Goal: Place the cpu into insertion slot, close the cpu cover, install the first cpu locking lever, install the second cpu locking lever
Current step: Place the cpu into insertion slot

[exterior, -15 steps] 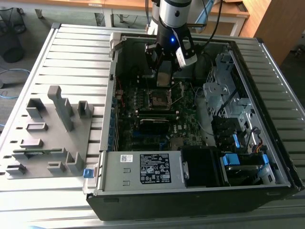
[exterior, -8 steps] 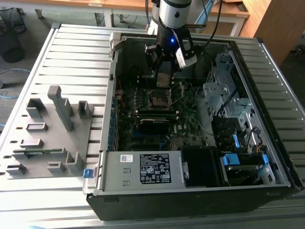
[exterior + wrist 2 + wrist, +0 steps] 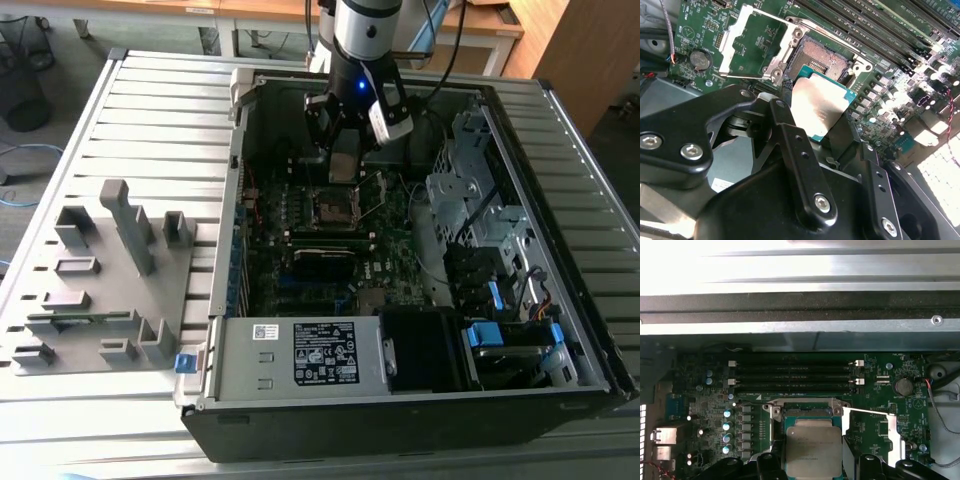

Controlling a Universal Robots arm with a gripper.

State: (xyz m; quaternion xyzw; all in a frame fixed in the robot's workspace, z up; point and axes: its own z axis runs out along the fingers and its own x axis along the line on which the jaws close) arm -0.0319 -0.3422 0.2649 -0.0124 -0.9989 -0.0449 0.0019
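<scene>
Across the slatted desk [image 3: 150, 110] lies an open computer case [image 3: 225, 230], its green motherboard [image 3: 395, 250] facing up. Inside the case, the arm's end effector [image 3: 345, 165] is drawn narrow around the cpu [image 3: 817, 102], with black fingers [image 3: 790, 130] pinching its opposite edges. The cpu cover [image 3: 785, 50] stands flipped open beside the insertion slot [image 3: 822, 57], whose dark pin field is bare. Silver top showing in both wrist views, the cpu hangs close over the slot's edge, not yet seated in it.
</scene>
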